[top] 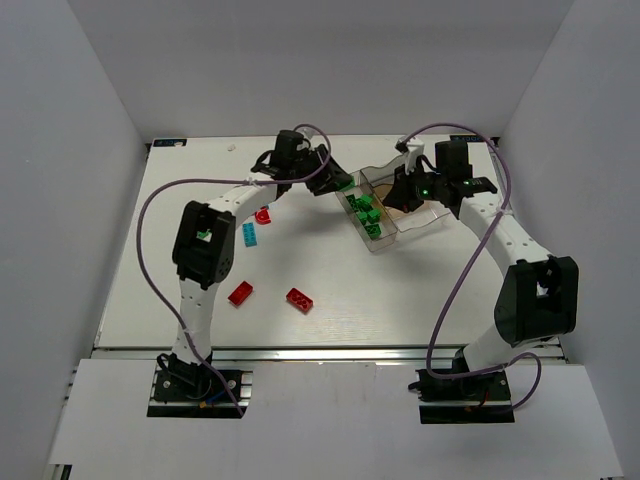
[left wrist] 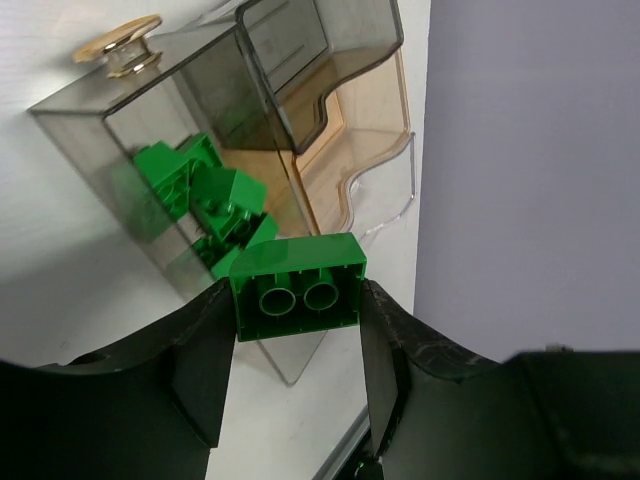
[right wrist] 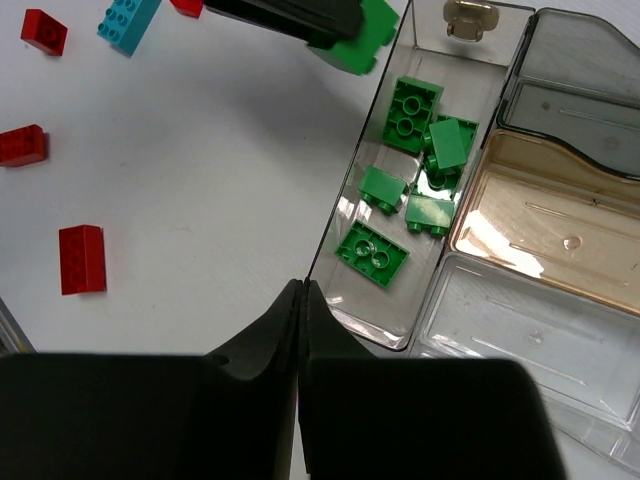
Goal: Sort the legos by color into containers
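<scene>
Tightly, left gripper [left wrist: 296,335] clamping green lego [left wrist: 298,285]

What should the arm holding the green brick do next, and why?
Probably shift the left pincer a little, until it is over the long compartment, then open it. Its green brick hangs just at that section's outer wall, and the other green bricks already lie inside.

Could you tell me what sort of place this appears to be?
Most likely a robotics lab test cell: a white table boxed in by plain white panels, two robot arms bolted at its near edge, and toy bricks and a clear tray as props.
</scene>
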Robot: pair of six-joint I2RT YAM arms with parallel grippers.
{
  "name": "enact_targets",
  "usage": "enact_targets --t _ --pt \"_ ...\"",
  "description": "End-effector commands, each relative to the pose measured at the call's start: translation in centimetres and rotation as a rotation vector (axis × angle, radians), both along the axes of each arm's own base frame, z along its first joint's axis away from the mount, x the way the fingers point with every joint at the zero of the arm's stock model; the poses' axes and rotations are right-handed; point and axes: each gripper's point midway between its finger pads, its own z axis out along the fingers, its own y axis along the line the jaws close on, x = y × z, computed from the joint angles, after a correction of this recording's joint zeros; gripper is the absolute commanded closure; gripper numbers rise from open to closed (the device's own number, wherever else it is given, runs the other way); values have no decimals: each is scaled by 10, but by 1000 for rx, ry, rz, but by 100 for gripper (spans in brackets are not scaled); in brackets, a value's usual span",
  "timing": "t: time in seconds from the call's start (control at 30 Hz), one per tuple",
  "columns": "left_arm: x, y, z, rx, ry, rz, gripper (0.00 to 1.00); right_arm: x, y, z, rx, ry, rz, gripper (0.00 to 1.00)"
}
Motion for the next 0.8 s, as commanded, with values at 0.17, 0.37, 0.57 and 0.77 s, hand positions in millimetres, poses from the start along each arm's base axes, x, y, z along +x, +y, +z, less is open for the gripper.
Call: enact_targets --t 0.17,0.37,0.57,0.77 --pt "33 -44 16 -5 -39 45 76 1 -5 10 19 -42 -18 98" --pt "35 -47 1 27 -11 60 39 1 -6 11 22 -43 -15 83" --pt "35 -50 13 9 -34 45 32 -4 -1 8 31 -34 25 66" --pt "42 -30 58 4 -113 79 33 -11 6 11 49 -48 111 54"
